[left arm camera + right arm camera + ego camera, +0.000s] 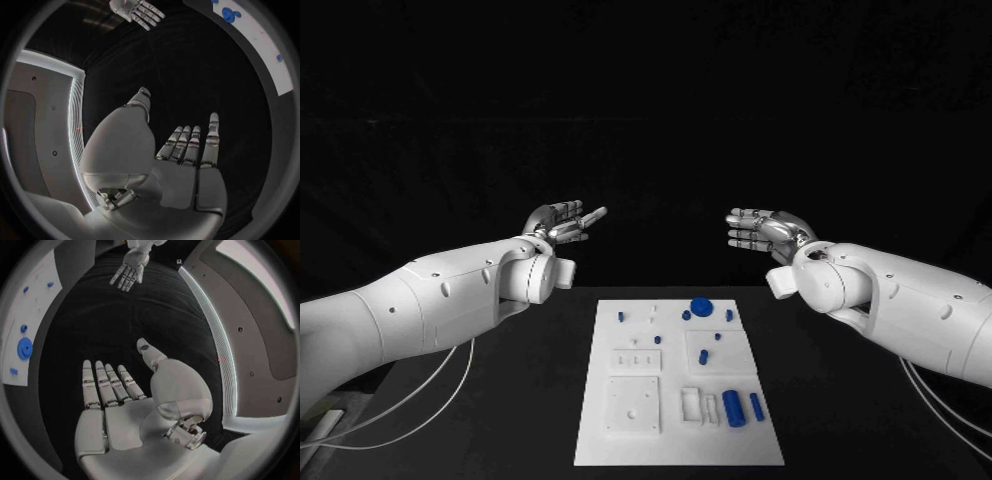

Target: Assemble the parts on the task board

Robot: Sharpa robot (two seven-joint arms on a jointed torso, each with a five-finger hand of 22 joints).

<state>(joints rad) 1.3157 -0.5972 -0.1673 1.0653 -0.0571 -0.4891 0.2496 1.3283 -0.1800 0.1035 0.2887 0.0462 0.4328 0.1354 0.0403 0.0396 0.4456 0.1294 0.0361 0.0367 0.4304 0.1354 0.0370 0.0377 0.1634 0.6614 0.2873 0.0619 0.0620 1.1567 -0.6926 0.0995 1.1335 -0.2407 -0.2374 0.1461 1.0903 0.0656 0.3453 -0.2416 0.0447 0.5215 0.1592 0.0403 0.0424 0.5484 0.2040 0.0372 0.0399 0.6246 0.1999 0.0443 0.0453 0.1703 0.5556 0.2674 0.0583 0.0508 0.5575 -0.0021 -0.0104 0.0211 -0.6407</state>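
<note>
Parts (734, 406) lie on the task board (678, 455) mid-tabletop, below and nearer me than both raised hands. My left hand (564, 222) and right hand (764, 232) hold nothing, fingers (194, 142) spread; I judge the blue cylinders, long axes running away from me, sit nearer the right.

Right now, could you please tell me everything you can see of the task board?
The task board is a flat white rectangular plate lying on the black table, between and below the two raised hands. Its surface carries raised white blocks and recesses. Small blue parts sit on it, mostly along the robot's right half. Neither hand touches it.
</note>
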